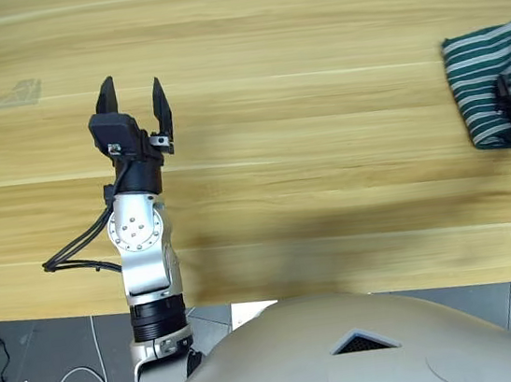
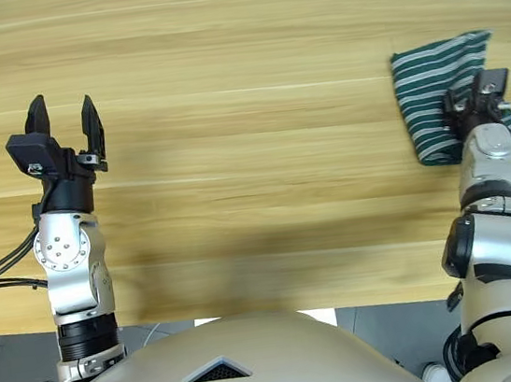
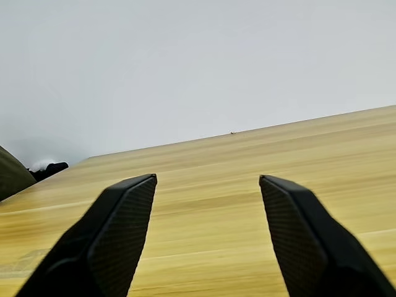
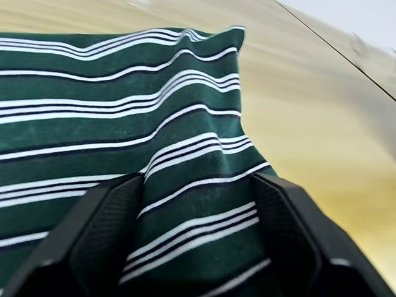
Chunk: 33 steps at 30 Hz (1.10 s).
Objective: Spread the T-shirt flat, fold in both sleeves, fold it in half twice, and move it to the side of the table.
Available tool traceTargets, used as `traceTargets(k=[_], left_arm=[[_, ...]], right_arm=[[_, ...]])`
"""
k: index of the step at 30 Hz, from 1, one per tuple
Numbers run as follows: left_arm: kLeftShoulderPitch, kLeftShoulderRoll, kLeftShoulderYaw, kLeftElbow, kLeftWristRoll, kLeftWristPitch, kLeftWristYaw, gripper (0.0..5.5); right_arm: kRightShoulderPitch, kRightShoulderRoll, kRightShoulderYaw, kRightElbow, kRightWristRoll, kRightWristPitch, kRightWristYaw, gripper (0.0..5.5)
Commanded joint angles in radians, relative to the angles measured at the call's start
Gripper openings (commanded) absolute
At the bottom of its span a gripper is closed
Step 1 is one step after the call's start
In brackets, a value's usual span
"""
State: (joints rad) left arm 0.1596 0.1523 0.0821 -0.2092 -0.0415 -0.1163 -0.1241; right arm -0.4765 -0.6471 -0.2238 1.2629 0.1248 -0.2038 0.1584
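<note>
Sitting as a compact striped bundle at the right edge of the frame, the T-shirt looks all but finished. Spreading, sleeves and both halvings appear done, and it lies by the right side of the table, so by my read only the let-go and pull-away are left. The right gripper is down on the bundle's near edge, its fingers wide apart with cloth lying between them, nothing clamped as far as I can see. At the left of the frame, the left gripper hovers above the wood, jaws wide, holding nothing. In the left eye view the frame's edge cuts off the shirt, the right arm covers its lower corner, and how neatly the layers stack is hidden.
</note>
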Motion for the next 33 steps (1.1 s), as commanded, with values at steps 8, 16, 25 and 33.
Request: traceTargets(k=[8, 16, 25, 33], left_arm=[[-0.013, -0.059, -0.013, -0.007, 0.001, -0.035, 0.05, 3.08], [-0.077, -0.139, -0.075, 0.074, 0.122, -0.203, 0.146, 3.08], [-0.108, -0.104, -0.101, 0.31, 0.282, -0.431, 0.239, 3.08], [-0.135, -0.098, -0.104, 0.393, 0.336, -0.529, 0.316, 3.08]], right_arm=[[0.085, -0.003, -0.014, -0.587, -0.182, -0.393, -0.25, 3.2], [0.218, 0.429, 0.196, -0.927, -0.131, -0.513, -0.259, 3.2], [0.246, 0.502, 0.203, -0.723, -0.107, -0.618, -0.15, 3.2], [0.214, 0.509, 0.172, -0.623, -0.119, -0.657, -0.149, 3.2]])
